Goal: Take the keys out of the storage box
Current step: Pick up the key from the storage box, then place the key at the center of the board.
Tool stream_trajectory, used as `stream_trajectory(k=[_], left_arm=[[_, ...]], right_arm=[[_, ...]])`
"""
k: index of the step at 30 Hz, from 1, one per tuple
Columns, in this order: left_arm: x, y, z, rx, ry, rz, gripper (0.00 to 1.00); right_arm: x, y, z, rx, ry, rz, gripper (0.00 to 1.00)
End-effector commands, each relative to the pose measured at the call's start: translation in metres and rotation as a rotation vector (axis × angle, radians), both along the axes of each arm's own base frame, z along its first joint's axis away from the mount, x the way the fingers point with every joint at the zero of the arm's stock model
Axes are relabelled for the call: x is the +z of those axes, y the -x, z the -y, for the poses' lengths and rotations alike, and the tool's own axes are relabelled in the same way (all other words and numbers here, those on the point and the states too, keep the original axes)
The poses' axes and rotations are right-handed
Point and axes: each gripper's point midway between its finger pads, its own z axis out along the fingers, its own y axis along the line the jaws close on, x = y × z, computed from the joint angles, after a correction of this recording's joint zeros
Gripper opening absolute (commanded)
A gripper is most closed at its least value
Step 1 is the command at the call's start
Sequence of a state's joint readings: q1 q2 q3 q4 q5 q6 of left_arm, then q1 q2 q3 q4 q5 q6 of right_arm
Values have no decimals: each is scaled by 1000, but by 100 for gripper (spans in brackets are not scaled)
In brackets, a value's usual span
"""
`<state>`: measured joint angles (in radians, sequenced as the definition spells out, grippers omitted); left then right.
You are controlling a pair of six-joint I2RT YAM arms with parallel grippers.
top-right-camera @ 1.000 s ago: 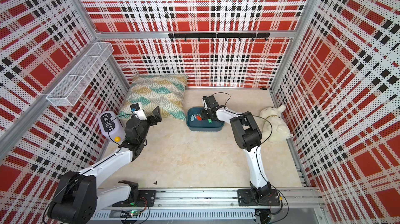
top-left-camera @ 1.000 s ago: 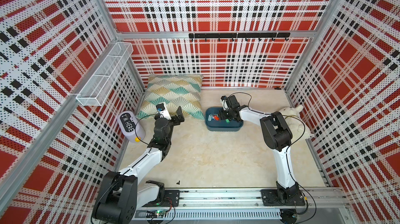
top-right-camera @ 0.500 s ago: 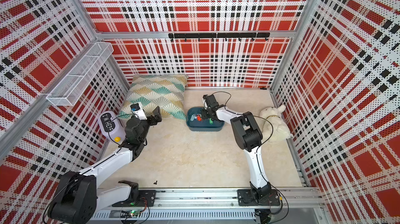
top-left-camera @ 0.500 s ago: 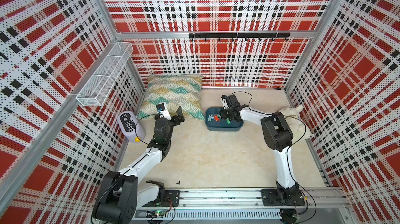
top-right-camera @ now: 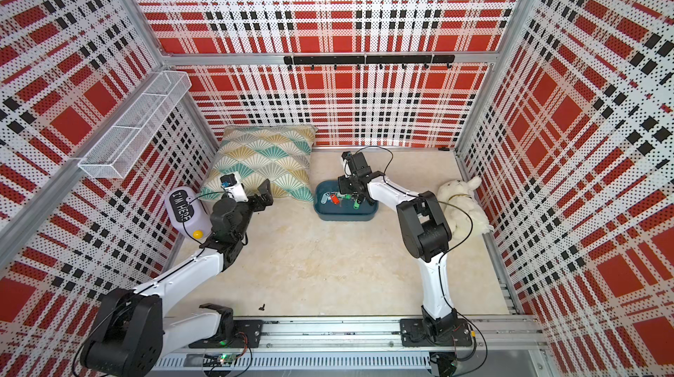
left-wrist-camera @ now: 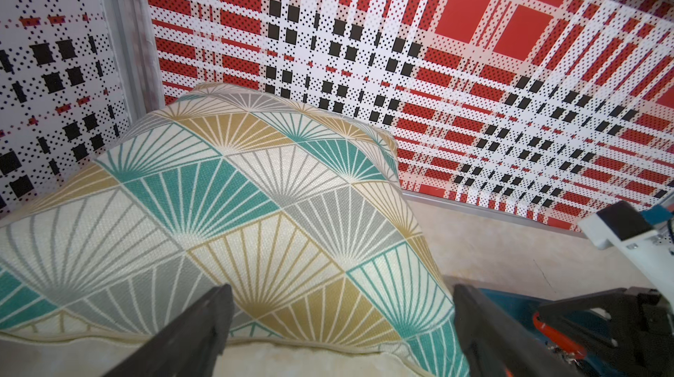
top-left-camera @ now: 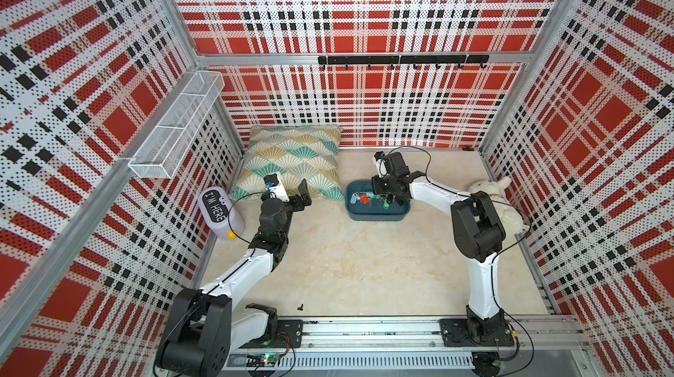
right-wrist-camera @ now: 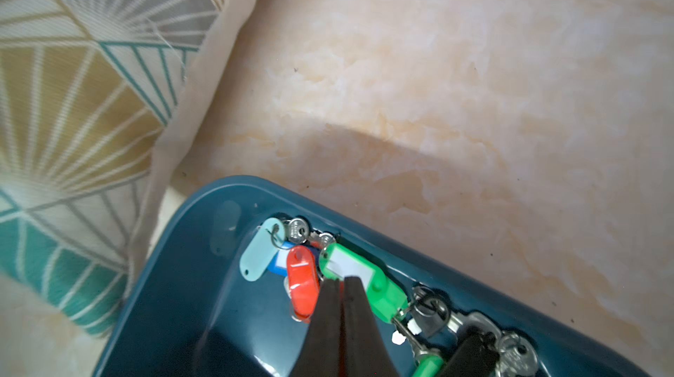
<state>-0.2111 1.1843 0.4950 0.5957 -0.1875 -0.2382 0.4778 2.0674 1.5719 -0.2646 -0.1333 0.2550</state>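
Small silver keys (right-wrist-camera: pixel 383 287) on coloured plastic tags lie in the shallow dark teal plastic storage box (right-wrist-camera: pixel 175 302) just right of the fan-patterned fabric cushion (right-wrist-camera: pixel 73 101), the right gripper (right-wrist-camera: pixel 341 281) closed with its tips above the red and green tags, the left gripper (left-wrist-camera: pixel 341 289) wide open

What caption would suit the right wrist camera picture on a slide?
Right gripper, shut, tips above the tagged keys inside the teal storage box, beside the patterned cushion.

a beige marbled tabletop (top-left-camera: pixel 364 265) is being occupied, in a top view, by a patterned cushion (top-left-camera: pixel 295 160) at eleven o'clock, the storage box (top-left-camera: pixel 375 216) at twelve, a white plush toy (top-left-camera: pixel 488 189) at two, a lilac container (top-left-camera: pixel 219 214) at nine, and a small black scrap (top-left-camera: pixel 300 307) at seven.
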Motion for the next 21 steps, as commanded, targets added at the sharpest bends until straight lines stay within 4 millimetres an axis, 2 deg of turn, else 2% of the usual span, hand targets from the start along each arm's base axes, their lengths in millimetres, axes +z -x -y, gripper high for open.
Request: stream_trajectory(k=[1, 7, 8, 11, 14, 16, 18, 21], left_arm=[[17, -2, 8, -32, 8, 34, 99], [22, -3, 19, -70, 13, 42, 99], [22, -1, 32, -102, 12, 43, 99], [25, 0, 46, -135, 8, 46, 99], [28, 0, 61, -165, 4, 52, 99], [29, 0, 72, -184, 3, 51, 99], [30, 0, 84, -208, 2, 49, 99], [30, 0, 102, -238, -1, 46, 99]], right_arm=[[37, 11, -6, 30, -52, 42, 0], [75, 26, -1, 34, -107, 102, 0], [82, 29, 0, 32, -115, 114, 0], [104, 42, 7, 28, -140, 144, 0], [131, 61, 18, 17, -172, 181, 0], [142, 79, 29, -1, -188, 201, 0], [147, 100, 42, -21, -208, 216, 0], [145, 130, 62, -61, -231, 229, 0]])
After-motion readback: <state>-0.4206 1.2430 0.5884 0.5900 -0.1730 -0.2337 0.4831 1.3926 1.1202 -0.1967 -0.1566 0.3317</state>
